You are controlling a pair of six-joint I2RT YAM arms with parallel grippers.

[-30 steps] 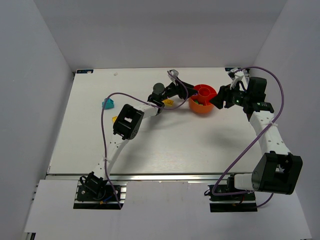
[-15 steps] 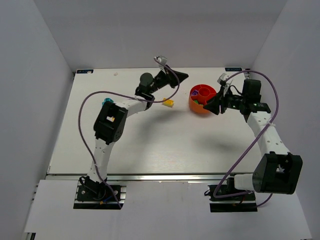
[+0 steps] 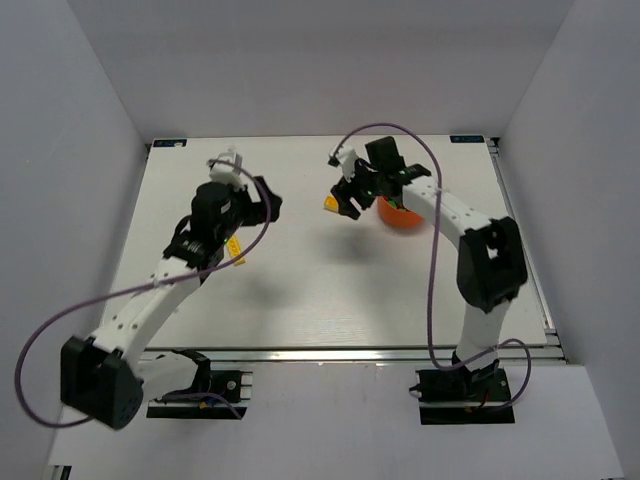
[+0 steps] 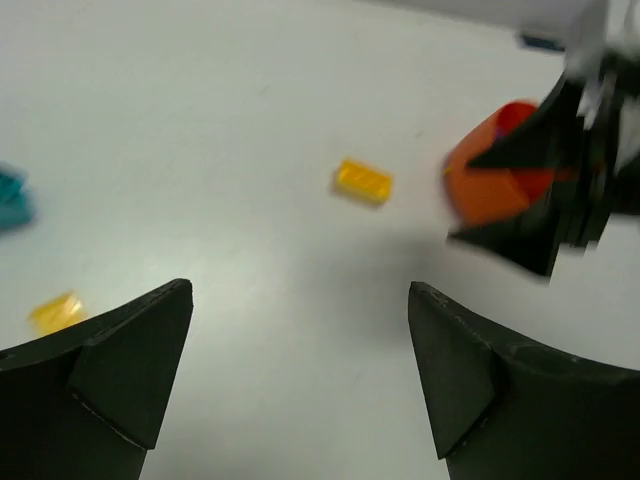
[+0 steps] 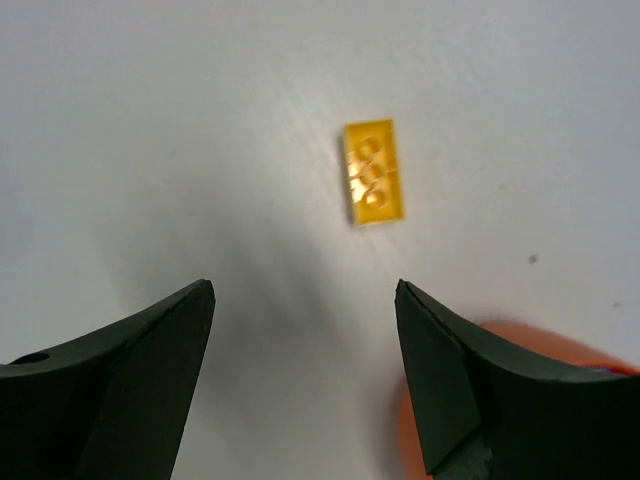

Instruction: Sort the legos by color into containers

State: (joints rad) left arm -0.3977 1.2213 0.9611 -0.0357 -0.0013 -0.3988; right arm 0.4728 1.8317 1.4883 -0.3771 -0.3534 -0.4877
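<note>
Overall: in my judgement the sorting is unfinished, because you have loose legos on the white table (image 3: 300, 290) and neither gripper carries anything.
right gripper (image 5: 305, 295): released, with its jaws spread and nothing between them. It hangs over the table and points down at the yellow brick, just beside the bowl.
yellow brick (image 5: 373, 185): flat on the table, studs up, just beyond the right fingertips and near the left side of the orange bowl. It is not in any compartment.
orange bowl (image 4: 487, 190): on the far half of the table, right of centre. The right arm covers much of it from above, so you cannot tell which colours fill which compartment.
left gripper (image 4: 300, 290): released, wide and empty. It hovers over the left half of the table and looks across towards the brick and bowl.
second yellow brick (image 4: 55, 312): on the table near the left gripper, well apart from the bowl.
teal brick (image 4: 10, 195): blurred at the edge of the left wrist view. It is on the table, also well apart from the bowl.
why so placed: each arm appears to cover its own side. The right is over the piece next to the bowl and the left is by the two far pieces, which keeps them apart.
next move: I judge you should lower the right jaws to straddle the brick across its short side.
risk: the bowl rim sits close to one right finger, so a descent could nudge it.
</note>
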